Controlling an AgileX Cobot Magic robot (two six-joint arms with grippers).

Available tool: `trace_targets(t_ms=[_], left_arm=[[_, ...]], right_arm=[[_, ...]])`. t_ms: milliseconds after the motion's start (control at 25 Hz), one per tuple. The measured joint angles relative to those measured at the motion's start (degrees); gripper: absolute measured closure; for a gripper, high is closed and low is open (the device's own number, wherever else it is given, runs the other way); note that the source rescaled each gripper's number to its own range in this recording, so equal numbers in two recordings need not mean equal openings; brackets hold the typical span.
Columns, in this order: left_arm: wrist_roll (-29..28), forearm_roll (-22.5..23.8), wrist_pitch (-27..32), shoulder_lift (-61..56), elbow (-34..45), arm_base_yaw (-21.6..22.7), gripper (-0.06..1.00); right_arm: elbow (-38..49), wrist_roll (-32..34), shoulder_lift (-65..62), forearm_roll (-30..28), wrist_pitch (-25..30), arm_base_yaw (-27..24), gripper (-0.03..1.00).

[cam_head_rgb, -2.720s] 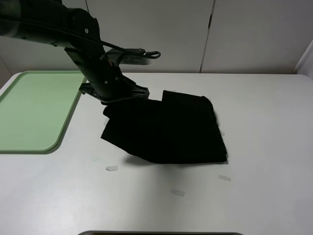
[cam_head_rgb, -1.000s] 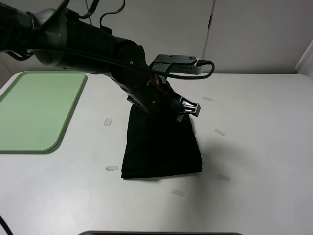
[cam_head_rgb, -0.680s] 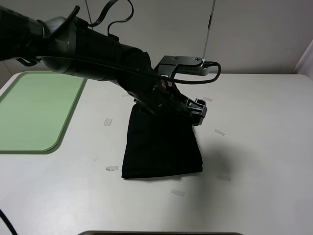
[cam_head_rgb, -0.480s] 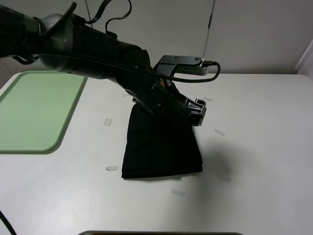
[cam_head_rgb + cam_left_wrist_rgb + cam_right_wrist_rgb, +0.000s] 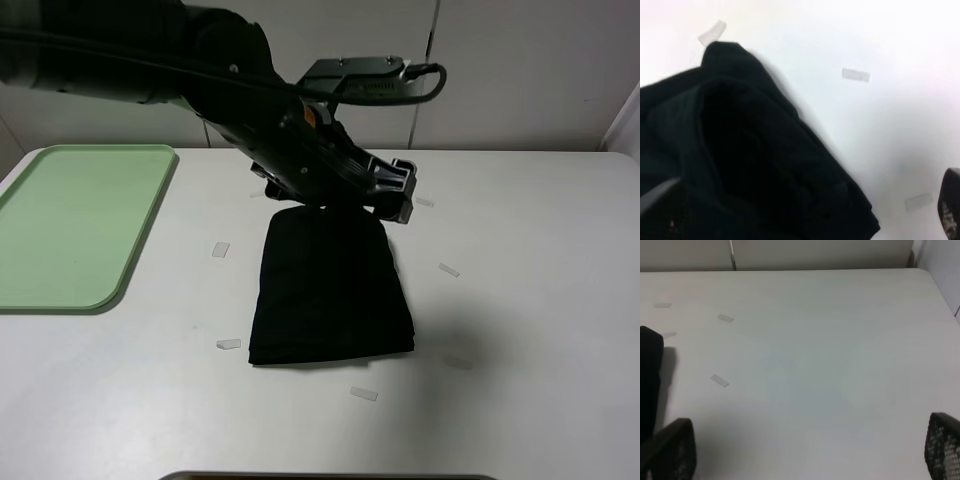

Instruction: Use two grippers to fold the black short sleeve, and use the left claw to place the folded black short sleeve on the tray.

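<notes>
The black short sleeve (image 5: 330,290) lies folded into a narrow rectangle in the middle of the white table; no letters show. My left gripper (image 5: 396,190) hangs open and empty well above the shirt's far end, not touching it. In the left wrist view the shirt (image 5: 740,165) lies below the gripper (image 5: 802,207), and the fingertips (image 5: 951,205) stand wide apart. The light-green tray (image 5: 70,225) sits empty at the far left. My right gripper (image 5: 810,452) is open and empty over bare table, with the shirt's edge (image 5: 647,375) beside it. The right arm is out of the exterior view.
Several small clear tape strips lie on the table around the shirt, such as one (image 5: 221,249) to its left, one (image 5: 364,394) in front and one (image 5: 448,269) to its right. White cabinet doors (image 5: 500,70) stand behind the table.
My left gripper carried the shirt's left edge over to the right, folding it narrower, then let go. In the last second it rose off the shirt. The shirt now lies still.
</notes>
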Motion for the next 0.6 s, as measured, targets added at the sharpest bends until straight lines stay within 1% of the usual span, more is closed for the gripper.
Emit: trace_targets(t_ms=[160,320,440,600], left_arm=[[0.0,0.0,2.34,-0.51,0.0,1.51,-0.06],[-0.05,0.2,1.91,1.48,0.0,2.57,-0.06],[0.0,0.24,-1.97,5.27,0.0,2.57,-0.06],[0.05,0.26,-9.52,10.97,0.0,2.32,-0.06]], right_arm=[[0.0,0.0,0.0,0.0,0.0,0.0,-0.03],[0.0,0.0,0.0,0.0,0.0,0.0,-0.03],[0.0,0.0,0.0,0.0,0.0,0.0,-0.03],[0.0,0.0,0.0,0.0,0.0,0.0,-0.03]])
